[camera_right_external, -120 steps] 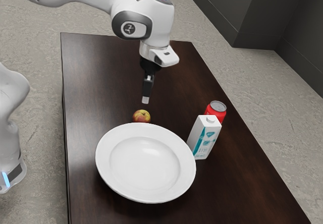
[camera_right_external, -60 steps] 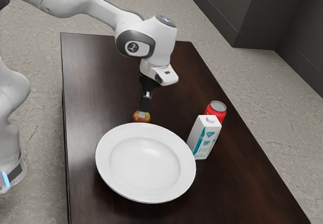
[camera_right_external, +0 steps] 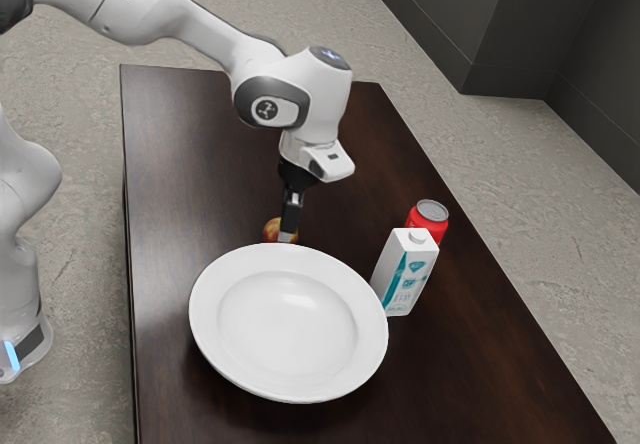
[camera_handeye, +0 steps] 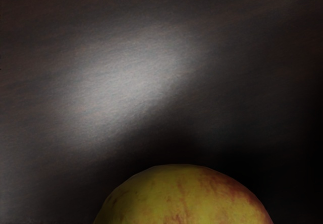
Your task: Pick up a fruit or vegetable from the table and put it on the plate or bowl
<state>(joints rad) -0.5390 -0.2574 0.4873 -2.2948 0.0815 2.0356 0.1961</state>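
A small red-and-yellow apple (camera_right_external: pixel 270 230) lies on the dark wooden table (camera_right_external: pixel 190 164), just beyond the far rim of the wide white plate (camera_right_external: pixel 290 329). My black gripper (camera_right_external: pixel 289 228) has come down over the apple; its near finger covers the fruit's side toward the exterior view's right. The gripper stands open around the apple, which still rests on the table. In the wrist view the apple (camera_handeye: pixel 184 196) bulges up just under my hand, with bare table (camera_handeye: pixel 126 82) beyond it.
A white-and-teal carton (camera_right_external: pixel 404 272) stands upright next to the plate on the exterior view's right. A red soda can (camera_right_external: pixel 428 219) stands just behind the carton. The table's edges lie well away from the apple on both sides.
My hand has dropped straight down from well above the apple until the fingers reach it. The apple, plate, carton and can have not moved.
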